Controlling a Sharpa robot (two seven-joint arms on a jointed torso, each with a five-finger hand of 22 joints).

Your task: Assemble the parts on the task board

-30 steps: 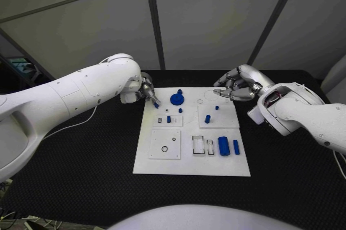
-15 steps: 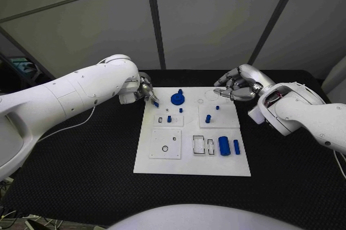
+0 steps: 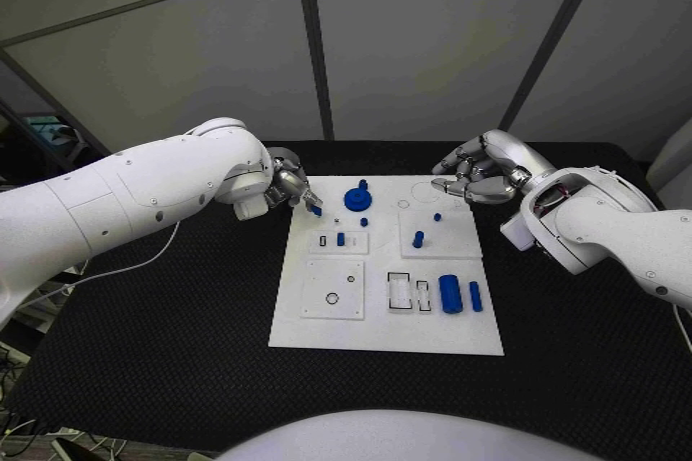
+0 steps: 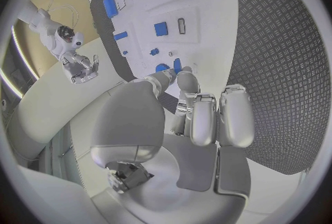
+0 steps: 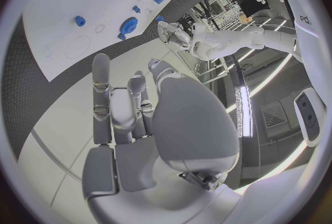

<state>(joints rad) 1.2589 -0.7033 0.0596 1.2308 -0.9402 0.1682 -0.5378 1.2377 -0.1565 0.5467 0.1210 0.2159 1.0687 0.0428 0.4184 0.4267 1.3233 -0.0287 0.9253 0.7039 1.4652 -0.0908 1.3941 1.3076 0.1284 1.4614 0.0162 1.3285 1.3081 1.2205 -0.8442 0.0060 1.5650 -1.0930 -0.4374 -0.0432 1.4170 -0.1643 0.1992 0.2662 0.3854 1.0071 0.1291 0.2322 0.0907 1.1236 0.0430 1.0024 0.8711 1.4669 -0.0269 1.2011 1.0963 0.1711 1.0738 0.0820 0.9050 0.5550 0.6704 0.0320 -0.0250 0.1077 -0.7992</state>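
Observation:
The white task board point(image 3: 384, 327) lies in the middle of the black table. My left hand point(image 3: 286, 188) hovers at its far left corner and pinches a small blue part point(image 3: 313, 209) between thumb and fingertip; the left wrist view shows that part point(image 4: 177, 64) at the fingertips. A blue round knob point(image 3: 356, 196) stands just right of it. Two blue pegs point(image 3: 340, 238) point(image 3: 418, 238) stand upright in the board's middle plates. A thick blue cylinder point(image 3: 450, 292) and a blue bar point(image 3: 475, 296) lie at the near right. My right hand point(image 3: 476, 174) hangs over the far right corner, holding nothing.
The board carries a square plate with a round hole point(image 3: 333, 288) and two rectangular slots point(image 3: 397, 290) at its near half. Black textured mat point(image 3: 173, 331) surrounds the board on all sides. A thin cable point(image 3: 130, 266) trails on the left.
My left arm has swung its elbow outward a little, while the hand keeps the blue part at the same corner. The right hand has stayed put.

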